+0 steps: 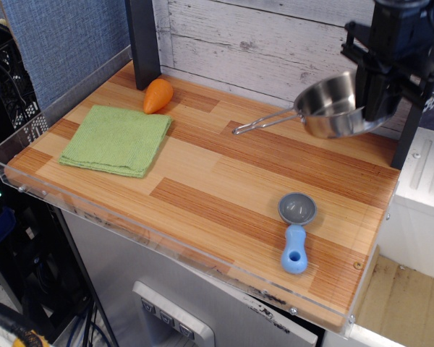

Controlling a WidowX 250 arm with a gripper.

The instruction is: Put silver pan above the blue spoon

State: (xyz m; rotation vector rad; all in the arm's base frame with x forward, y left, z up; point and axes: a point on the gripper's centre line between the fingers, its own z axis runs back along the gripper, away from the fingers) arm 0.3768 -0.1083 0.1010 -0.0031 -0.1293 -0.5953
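Showing one of its tips, seemingly, in front of silver pan [331, 107]: tool [377, 101].

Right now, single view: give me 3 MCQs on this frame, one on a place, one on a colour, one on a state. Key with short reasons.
1. Where is the silver pan?
A. on the green cloth
B. held up at the far right, beyond the blue spoon
C. on the floor

2. What colour is the folded cloth?
A. green
B. red
C. white

3. What is the gripper doing?
A. hanging open and empty
B. gripping the spoon
C. gripping the pan's rim

Key: 1 B, the pan hangs clear of the table, farther back than the blue spoon. 2 A, the cloth is plainly green. 3 C, the fingers close on the pan's right rim.
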